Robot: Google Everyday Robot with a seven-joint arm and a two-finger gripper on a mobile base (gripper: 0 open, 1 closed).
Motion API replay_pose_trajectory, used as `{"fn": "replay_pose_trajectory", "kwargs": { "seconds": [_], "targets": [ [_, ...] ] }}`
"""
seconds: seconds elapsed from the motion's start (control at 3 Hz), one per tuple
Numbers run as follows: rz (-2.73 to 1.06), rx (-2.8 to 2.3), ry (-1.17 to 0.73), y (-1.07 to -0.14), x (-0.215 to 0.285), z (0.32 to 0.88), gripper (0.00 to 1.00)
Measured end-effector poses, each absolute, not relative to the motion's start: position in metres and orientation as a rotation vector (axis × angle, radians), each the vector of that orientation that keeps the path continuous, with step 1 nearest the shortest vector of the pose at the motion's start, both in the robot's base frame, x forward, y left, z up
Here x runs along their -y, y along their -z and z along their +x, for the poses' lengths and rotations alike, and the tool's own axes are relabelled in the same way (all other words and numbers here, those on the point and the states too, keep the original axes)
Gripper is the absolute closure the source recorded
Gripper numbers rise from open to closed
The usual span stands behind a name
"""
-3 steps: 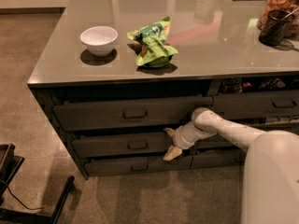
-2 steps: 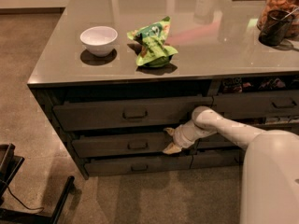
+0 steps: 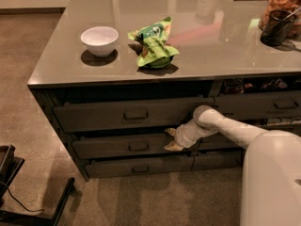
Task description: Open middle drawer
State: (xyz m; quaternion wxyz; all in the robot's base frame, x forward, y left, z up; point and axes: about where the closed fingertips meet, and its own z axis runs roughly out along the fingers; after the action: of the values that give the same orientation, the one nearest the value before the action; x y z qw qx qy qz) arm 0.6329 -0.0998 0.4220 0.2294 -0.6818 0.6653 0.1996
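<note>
Moved: honestly almost nothing. The end effector (image 3: 171, 140) sits maybe a hair higher than a second ago, and the drawers, bowl and bag haven't budged.
End effector: just below the centre of the frame, right at the right-hand end of the middle drawer (image 3: 113, 146). Its two tan fingers (image 3: 170, 132) have closed in, one by the top edge of that front and one near the bottom edge. So it's closed, maybe clamped on the edge of that front.
Middle drawer: second of three stacked fronts, centre-left of the frame, between the top drawer (image 3: 94, 117) and the bottom drawer (image 3: 113, 167). Its little loop handle (image 3: 138, 146) is left of the end effector and not touched. Can't tell from this angle whether it's pulled out at all.
Arm: the white arm (image 3: 230, 127) comes up-left from the robot body (image 3: 273, 182) at lower right and bends in front of the cabinet.
Tabletop: the glossy grey tabletop (image 3: 225, 51) fills the upper frame. A white bowl (image 3: 99, 40) sits upper left, with a crumpled green bag (image 3: 154, 44) near it on the right, not touching. A jar (image 3: 282, 4) and a dark cup (image 3: 276, 28) are in the upper right corner.
Floor: a black stand (image 3: 28, 206) sits in the lower left corner.
</note>
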Motion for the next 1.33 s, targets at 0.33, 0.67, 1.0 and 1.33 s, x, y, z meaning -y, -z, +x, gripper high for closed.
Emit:
{"fn": "replay_pose_trajectory", "kwargs": {
  "seconds": [0.33, 0.67, 1.0, 1.33],
  "targets": [
    [-1.872, -1.832, -0.559, -0.4254, 0.0996, 0.6346, 1.00],
    [-1.872, -1.832, -0.561, -0.4258, 0.0998, 0.6350, 1.00],
    [-1.873, -1.833, -0.570, -0.4268, 0.1004, 0.6339, 1.00],
    [-1.872, -1.834, -0.575, -0.4275, 0.1006, 0.6333, 1.00]
  ]
}}
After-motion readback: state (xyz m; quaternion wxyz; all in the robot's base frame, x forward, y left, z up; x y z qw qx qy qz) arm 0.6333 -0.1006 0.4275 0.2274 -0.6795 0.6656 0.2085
